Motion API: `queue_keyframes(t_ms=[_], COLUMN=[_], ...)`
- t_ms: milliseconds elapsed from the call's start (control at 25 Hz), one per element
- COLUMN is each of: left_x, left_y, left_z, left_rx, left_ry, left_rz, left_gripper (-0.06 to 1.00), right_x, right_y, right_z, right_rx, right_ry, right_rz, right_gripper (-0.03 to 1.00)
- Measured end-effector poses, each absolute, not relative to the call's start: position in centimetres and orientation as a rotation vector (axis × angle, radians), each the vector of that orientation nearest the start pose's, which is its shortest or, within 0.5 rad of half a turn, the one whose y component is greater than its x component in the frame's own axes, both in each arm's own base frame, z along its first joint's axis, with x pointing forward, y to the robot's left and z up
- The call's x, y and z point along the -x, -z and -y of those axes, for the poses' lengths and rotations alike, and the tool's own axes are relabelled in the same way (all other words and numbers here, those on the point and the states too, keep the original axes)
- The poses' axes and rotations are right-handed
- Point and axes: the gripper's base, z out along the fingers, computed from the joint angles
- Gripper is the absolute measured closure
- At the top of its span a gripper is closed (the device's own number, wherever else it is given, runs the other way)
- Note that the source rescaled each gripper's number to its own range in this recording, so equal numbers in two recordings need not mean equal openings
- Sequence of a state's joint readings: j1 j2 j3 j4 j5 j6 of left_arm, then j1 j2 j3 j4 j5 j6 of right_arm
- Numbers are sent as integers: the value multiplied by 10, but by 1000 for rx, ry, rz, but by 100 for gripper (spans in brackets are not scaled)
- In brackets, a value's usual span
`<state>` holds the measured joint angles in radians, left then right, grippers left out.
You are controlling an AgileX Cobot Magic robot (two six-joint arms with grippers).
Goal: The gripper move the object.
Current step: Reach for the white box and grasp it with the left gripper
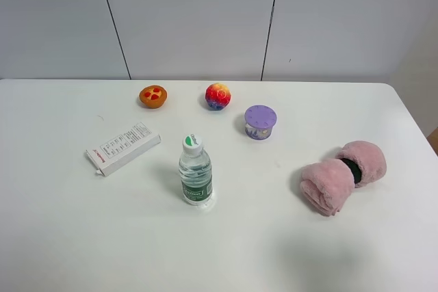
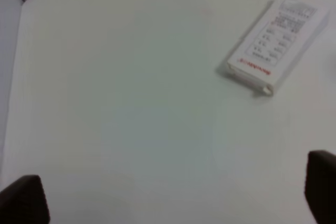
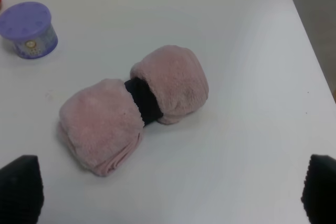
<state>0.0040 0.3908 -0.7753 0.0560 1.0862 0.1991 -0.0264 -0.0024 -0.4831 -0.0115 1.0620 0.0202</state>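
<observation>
The flat white box (image 1: 122, 148) with black print and a red mark lies on the white table (image 1: 61, 237), left of the clear water bottle (image 1: 195, 171). It also shows in the left wrist view (image 2: 275, 45), well away from my left gripper (image 2: 173, 195), whose black fingertips (image 2: 23, 200) stand wide apart over bare table. My right gripper (image 3: 170, 195) is open too, its fingertips (image 3: 21, 187) wide apart short of a pink rolled towel (image 3: 134, 108). Neither gripper or arm shows in the exterior high view.
At the back stand an orange muffin-like toy (image 1: 152, 96), a red and yellow ball (image 1: 217, 96) and a purple lidded cup (image 1: 260, 122), the cup also in the right wrist view (image 3: 29, 29). The pink towel (image 1: 342, 176) lies at the right. The table's right edge (image 3: 310, 51) is near it.
</observation>
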Motion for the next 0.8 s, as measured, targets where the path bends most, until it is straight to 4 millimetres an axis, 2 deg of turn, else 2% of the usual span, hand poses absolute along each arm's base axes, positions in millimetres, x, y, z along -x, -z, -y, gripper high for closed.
queue_keyframes(t_ms=[200, 360, 520, 640, 800], left_x=[-94, -149, -196, -227, -255], left_y=[-376, -383, -375, -363, -351], left_z=[-1, 3, 9, 26, 50], left_rx=[-291, -357, -494, -688, -932], left_ry=[-146, -81, -63, -47, -42], left_rz=[-2264, -2375, -2460, -2489, -2446], left_gripper=[-6, -6, -6, -6, -6], right_x=[3, 3, 3, 3, 3], right_y=[-272, -272, -272, -272, -272], right_z=[1, 1, 1, 1, 1], right_rx=[-48, -48, -48, -48, -48], right_ry=[18, 18, 18, 18, 18], right_rz=[-2059, -2059, -2059, -2059, -2059], right_gripper=[-3, -3, -3, -3, -3])
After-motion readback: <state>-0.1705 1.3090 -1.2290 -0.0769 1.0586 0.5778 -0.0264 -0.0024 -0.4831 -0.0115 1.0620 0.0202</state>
